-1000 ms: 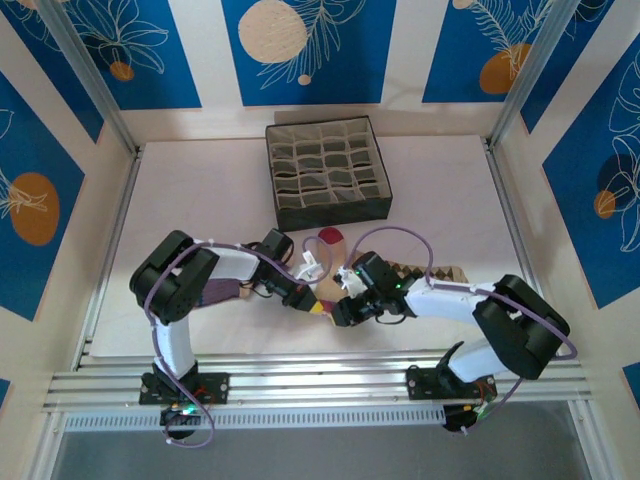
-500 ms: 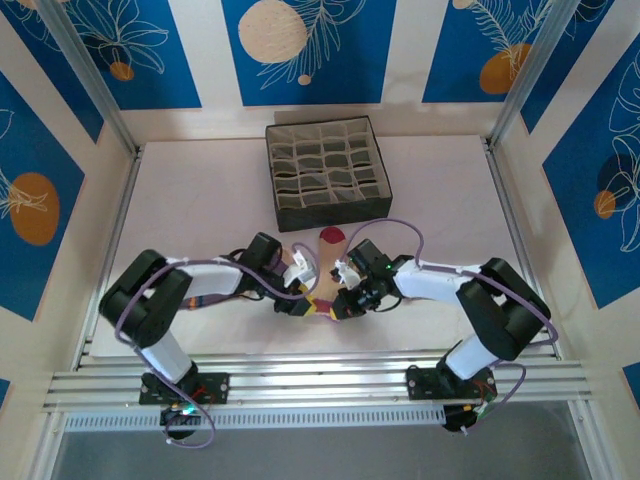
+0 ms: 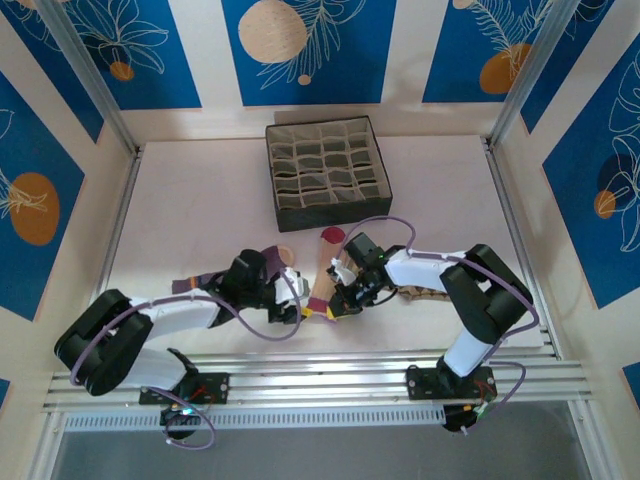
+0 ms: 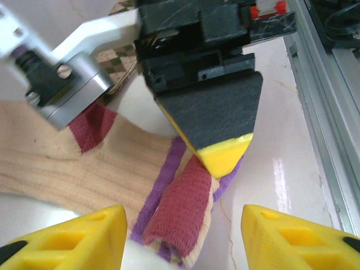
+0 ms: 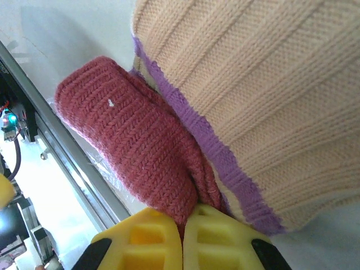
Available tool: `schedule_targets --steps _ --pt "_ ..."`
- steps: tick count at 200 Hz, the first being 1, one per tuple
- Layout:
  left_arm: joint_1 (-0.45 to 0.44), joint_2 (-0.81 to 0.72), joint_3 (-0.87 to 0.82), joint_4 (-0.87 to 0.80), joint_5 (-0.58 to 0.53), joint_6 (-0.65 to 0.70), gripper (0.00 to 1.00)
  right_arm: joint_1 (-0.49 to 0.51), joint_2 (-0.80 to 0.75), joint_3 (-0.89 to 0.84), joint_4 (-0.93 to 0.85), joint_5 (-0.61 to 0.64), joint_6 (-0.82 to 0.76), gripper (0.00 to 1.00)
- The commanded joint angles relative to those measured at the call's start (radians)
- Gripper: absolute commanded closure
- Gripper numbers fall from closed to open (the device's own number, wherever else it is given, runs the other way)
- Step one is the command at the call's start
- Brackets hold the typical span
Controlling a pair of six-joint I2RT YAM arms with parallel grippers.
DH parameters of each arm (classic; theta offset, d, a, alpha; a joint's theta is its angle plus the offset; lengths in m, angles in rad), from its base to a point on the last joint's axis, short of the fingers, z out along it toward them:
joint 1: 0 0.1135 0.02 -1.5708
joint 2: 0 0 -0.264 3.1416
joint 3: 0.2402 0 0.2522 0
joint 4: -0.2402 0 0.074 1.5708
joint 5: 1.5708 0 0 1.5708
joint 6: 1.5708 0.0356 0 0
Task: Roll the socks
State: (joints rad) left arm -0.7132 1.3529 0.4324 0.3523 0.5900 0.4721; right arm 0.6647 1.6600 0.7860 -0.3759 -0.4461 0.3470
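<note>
Showing the cuff end of the beige sock (image 3: 324, 268), which lies on the table (image 3: 200, 200) between the two arms, near the grey compartment box (image 3: 327, 170), with its maroon toe (image 3: 331, 236) toward the box and its striped cuff toward the near rail. The maroon cuff (image 5: 132, 143) is turned over into a short roll, edged by a purple stripe (image 5: 225, 163). The right gripper (image 5: 183, 239) has its yellow fingertips pressed together on a fold of that roll, pinching the knit. The left gripper (image 4: 183, 239) faces it with its fingers (image 4: 84, 236) spread, one on either side of the roll's open end; whether they touch the fabric cannot be told. A dark purple sock (image 3: 192, 286) lies partly beneath the left arm, and a diamond-patterned sock (image 3: 425, 293) lies beneath the right arm.
</note>
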Motion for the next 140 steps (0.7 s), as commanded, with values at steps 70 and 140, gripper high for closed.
schedule_targets --steps 70,140 --pt "-0.083 0.118 0.068 -0.035 -0.093 0.154 0.38 -0.015 0.044 0.019 -0.081 -0.04 -0.028 1.0" --pt "-0.112 0.122 0.028 0.033 -0.179 0.182 0.45 -0.027 0.059 0.029 -0.111 -0.092 -0.034 1.0"
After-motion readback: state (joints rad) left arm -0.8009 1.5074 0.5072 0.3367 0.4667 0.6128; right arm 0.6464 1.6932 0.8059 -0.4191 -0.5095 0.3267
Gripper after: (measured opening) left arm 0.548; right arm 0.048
